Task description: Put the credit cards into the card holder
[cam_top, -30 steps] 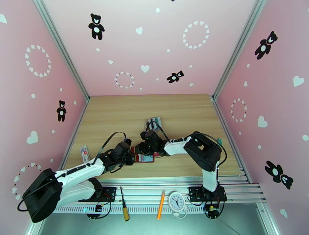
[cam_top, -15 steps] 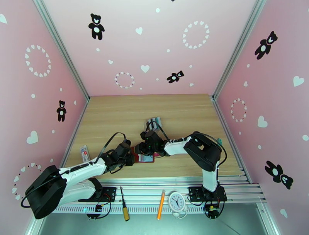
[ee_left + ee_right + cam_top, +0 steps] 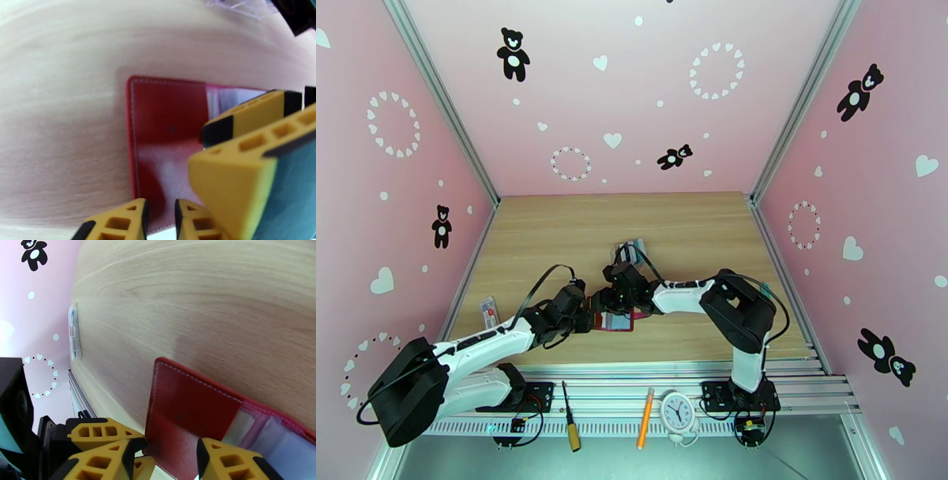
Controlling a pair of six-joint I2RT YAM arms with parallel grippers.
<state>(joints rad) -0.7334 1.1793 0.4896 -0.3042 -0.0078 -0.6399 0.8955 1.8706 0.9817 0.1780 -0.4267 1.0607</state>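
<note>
The card holder is a dark red wallet lying open on the wooden table, with its red flap toward the left arm and its greyish clear pockets toward the right arm. My left gripper pinches the flap's near edge through a narrow gap, and its fingers show beside the flap's corner. My right gripper is open over the flap, and the flap's edge sits between its fingers. The credit cards are too small to make out.
A clear slotted rack stands just behind the wallet, close to the right wrist. A small flat whitish piece lies by the table's left edge. A screwdriver, an orange pen and a small clock rest on the front rail.
The right gripper's fingers have spread wider and its wrist has shifted slightly toward the rack. The left gripper has eased its gap a little while staying at the wallet's edge.
</note>
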